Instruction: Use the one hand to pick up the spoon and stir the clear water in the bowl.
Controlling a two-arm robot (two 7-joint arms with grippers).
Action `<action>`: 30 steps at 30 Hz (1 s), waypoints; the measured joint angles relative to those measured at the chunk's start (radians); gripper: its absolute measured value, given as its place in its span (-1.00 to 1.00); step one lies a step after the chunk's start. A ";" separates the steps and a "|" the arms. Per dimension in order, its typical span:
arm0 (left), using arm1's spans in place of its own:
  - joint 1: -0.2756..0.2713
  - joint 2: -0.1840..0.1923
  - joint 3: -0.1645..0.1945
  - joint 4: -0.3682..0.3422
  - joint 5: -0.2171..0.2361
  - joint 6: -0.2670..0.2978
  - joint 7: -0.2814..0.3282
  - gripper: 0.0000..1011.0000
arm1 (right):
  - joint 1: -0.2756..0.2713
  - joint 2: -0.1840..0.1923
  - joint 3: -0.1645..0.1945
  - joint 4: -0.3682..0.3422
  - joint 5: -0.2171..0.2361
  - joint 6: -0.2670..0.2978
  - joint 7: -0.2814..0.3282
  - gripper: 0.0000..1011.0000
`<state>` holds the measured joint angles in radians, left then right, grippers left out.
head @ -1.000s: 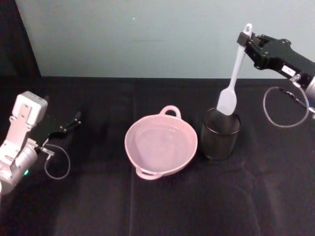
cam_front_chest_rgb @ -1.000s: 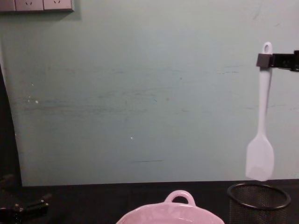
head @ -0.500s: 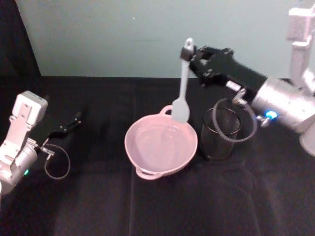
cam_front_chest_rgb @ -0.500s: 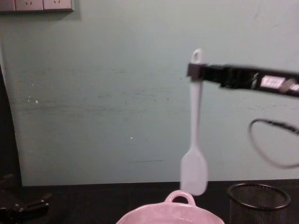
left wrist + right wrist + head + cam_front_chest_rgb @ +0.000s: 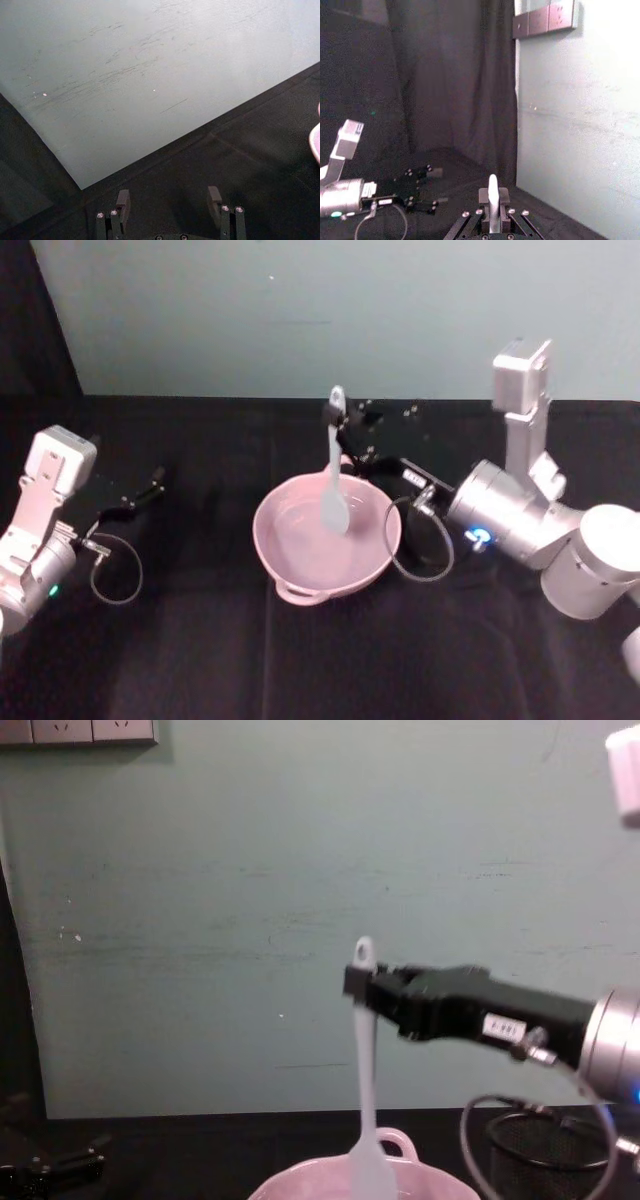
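Observation:
The pale spoon (image 5: 331,465) hangs upright with its flat head down inside the pink bowl (image 5: 263,540) at the table's middle. My right gripper (image 5: 338,420) is shut on the spoon's handle just below the hole, reaching in from the right. In the chest view the spoon (image 5: 363,1060) drops from the right gripper (image 5: 358,982) in front of the bowl's far rim. The handle end (image 5: 492,192) shows pinched between the fingers in the right wrist view. Clear water (image 5: 300,540) shows as faint glints in the bowl. My left gripper (image 5: 140,495) rests open at the far left.
A black wire-mesh cup (image 5: 545,1152) stands right of the bowl, under my right arm. A cable loop (image 5: 420,540) hangs from the right wrist beside the bowl. Black cloth covers the table; a pale green wall stands close behind.
My right gripper carried the spoon leftward from above the mesh cup to over the bowl and lowered it, so the head now sits inside the bowl. The left arm stayed still.

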<state>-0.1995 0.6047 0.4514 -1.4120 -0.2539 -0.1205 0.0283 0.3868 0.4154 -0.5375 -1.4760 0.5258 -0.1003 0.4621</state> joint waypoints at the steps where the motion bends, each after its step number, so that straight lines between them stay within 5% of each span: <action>1: 0.000 0.000 0.000 0.000 0.000 0.000 0.000 1.00 | -0.002 -0.005 -0.003 0.006 -0.004 -0.001 0.001 -0.77; 10: 0.000 0.000 0.000 0.000 0.000 0.000 0.000 1.00 | -0.003 -0.060 -0.023 0.071 -0.020 -0.015 0.040 -0.77; 20: 0.000 0.000 0.000 0.000 0.000 0.000 0.000 1.00 | 0.085 -0.149 -0.019 0.234 -0.036 -0.062 0.094 -0.77; 30: 0.000 0.000 0.000 0.000 0.000 0.000 0.000 1.00 | 0.139 -0.168 0.021 0.329 -0.077 -0.096 0.083 -0.77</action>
<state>-0.1995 0.6047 0.4514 -1.4120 -0.2539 -0.1205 0.0283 0.5257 0.2475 -0.5165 -1.1465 0.4488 -0.1962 0.5450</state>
